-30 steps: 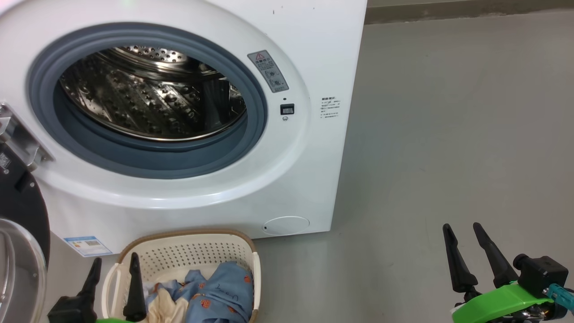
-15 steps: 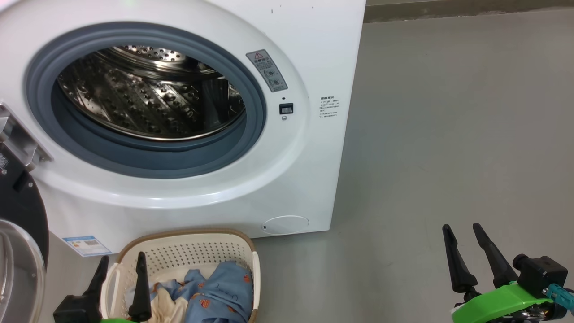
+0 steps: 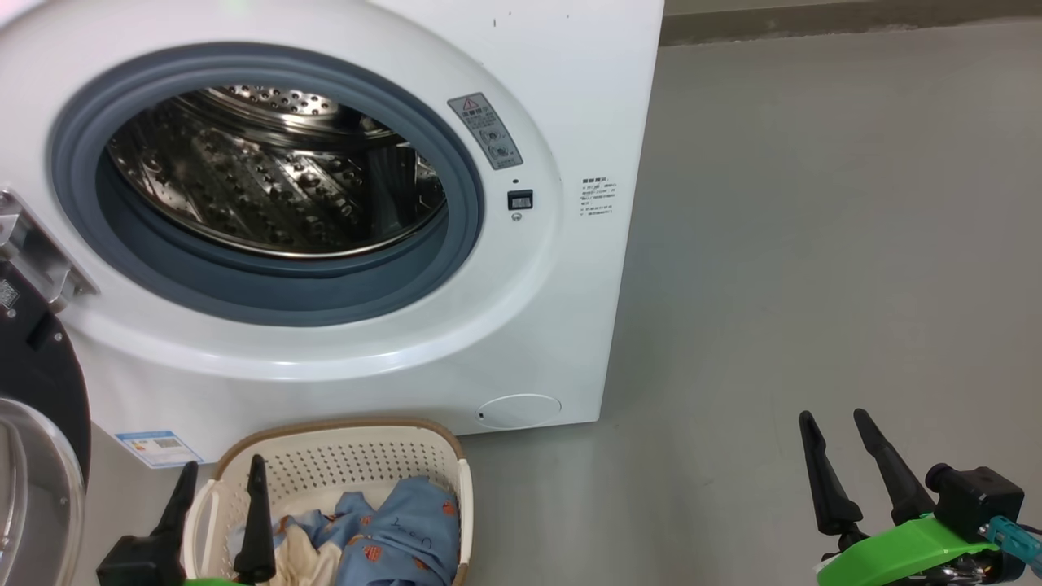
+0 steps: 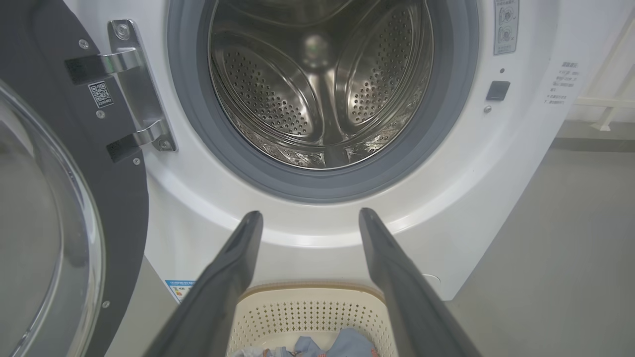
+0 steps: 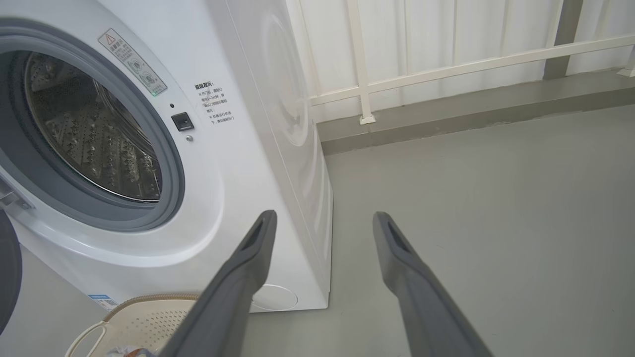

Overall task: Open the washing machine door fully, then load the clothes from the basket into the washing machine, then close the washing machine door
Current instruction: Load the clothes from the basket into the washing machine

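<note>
The left gripper [image 3: 224,462] hangs released with its fingers spread. The basket [image 3: 342,427] sits just below and ahead of it. In the basket, just right of its fingers, the clothes [image 3: 399,529] lie heaped: light blue fabric with orange prints over a cream piece, their near part cut off by the picture's edge. The right gripper [image 3: 832,415] is also released and hovers over the floor [image 3: 814,244], well apart from the basket. Beyond the left gripper, the washing machine [image 3: 537,325] shows bare perforated steel in its drum [image 3: 277,187]. The washing machine door [image 3: 41,391] is swung out to the left and half cropped.
</note>
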Robot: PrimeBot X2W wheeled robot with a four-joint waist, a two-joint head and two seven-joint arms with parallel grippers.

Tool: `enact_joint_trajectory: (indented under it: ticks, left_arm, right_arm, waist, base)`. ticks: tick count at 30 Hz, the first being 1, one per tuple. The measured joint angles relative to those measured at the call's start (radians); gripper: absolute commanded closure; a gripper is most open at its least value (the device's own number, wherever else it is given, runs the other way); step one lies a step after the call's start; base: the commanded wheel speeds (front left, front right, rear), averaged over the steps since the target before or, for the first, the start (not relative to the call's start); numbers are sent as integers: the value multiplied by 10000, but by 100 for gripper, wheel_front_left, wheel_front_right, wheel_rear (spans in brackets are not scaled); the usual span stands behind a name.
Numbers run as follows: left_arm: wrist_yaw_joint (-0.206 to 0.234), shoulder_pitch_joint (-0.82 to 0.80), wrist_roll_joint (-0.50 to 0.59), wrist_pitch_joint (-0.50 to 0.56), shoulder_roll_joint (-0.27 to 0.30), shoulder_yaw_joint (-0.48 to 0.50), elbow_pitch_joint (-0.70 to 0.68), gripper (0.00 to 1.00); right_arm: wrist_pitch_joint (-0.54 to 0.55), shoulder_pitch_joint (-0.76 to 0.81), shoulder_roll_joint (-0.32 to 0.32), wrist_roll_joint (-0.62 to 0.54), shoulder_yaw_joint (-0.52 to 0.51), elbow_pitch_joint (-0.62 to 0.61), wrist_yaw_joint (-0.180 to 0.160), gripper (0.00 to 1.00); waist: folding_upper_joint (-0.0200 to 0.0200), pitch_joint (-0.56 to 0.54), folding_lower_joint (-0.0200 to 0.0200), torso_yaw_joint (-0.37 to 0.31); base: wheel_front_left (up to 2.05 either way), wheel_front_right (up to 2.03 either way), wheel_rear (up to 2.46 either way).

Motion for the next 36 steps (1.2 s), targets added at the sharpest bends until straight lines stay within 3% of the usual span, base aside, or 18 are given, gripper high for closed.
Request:
enact_joint_trajectory:
  ticks: [10,21,36]
  left_arm:
    - [-48,179,75,0,-4,-35,2,0]
    - [-267,100,-23,0,-13,-61,347,0]
    - [-606,-1586,-23,-2,-12,-119,1762,0]
  right_arm:
    - [0,-7,-19,0,151,96,0,0]
    - [0,-163,-13,50,247,215,0,0]
    - [-2,-860,17,102,268,73,0,0]
  waist:
    - [0,-69,0,-18]
    - [0,549,0,-104]
    - [0,1980,0,-314]
  base:
    - [0,0,0]
    - [0,0,0]
    - [0,0,0]
